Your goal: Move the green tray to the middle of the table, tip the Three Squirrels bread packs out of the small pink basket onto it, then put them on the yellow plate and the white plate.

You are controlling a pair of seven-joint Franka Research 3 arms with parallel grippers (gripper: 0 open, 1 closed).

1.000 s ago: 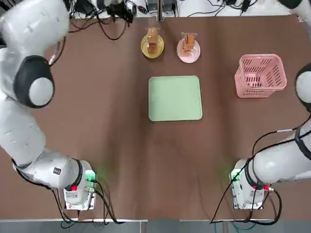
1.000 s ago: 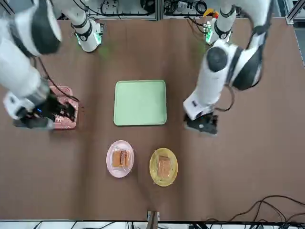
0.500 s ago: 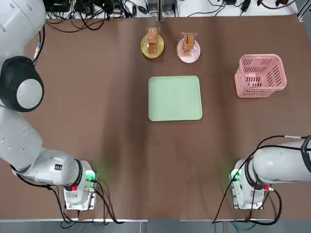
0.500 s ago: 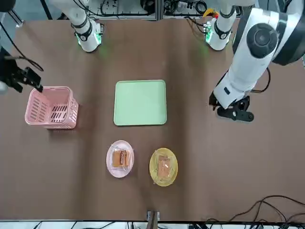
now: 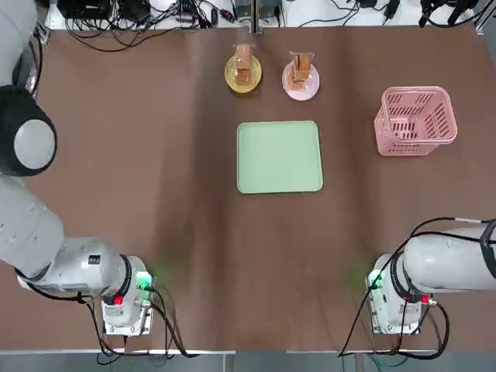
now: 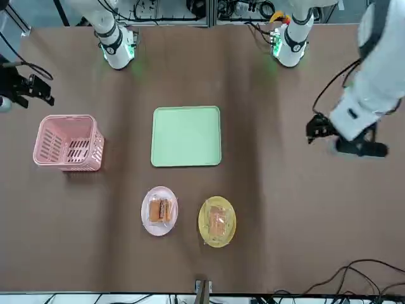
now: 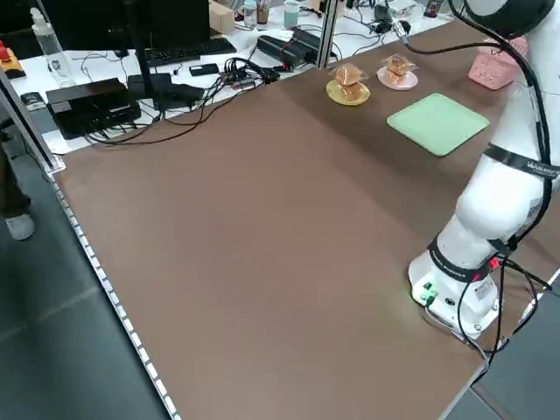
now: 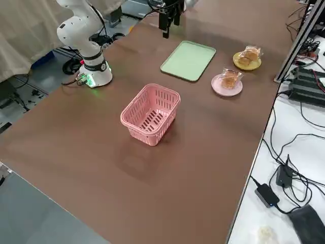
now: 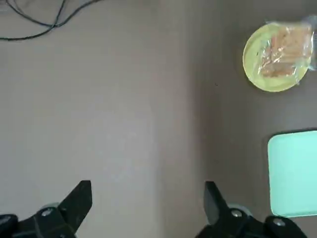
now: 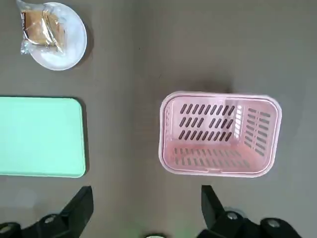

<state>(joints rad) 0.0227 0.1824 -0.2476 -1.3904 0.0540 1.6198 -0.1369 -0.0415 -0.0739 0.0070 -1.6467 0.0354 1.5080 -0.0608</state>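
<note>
The bread packs (image 5: 243, 65) sit stacked on the yellow plate (image 5: 242, 75) and the white plate (image 5: 301, 84), with the green tray (image 5: 279, 156) bare mid-table and the small pink basket (image 5: 414, 121) empty. Both the left gripper (image 6: 345, 138) and the right gripper (image 6: 28, 90) hang wide open, holding nothing. A careless sweep past the plates could topple the stacks.

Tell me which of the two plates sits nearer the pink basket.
The white plate, between the yellow plate and the pink basket.

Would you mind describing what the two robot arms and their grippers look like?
Both arms have glossy white rounded shells with black joint bands, and white bases with green lights and trailing black cables. The left gripper and right gripper each have two black, wedge-shaped fingers on grey mounts.
</note>
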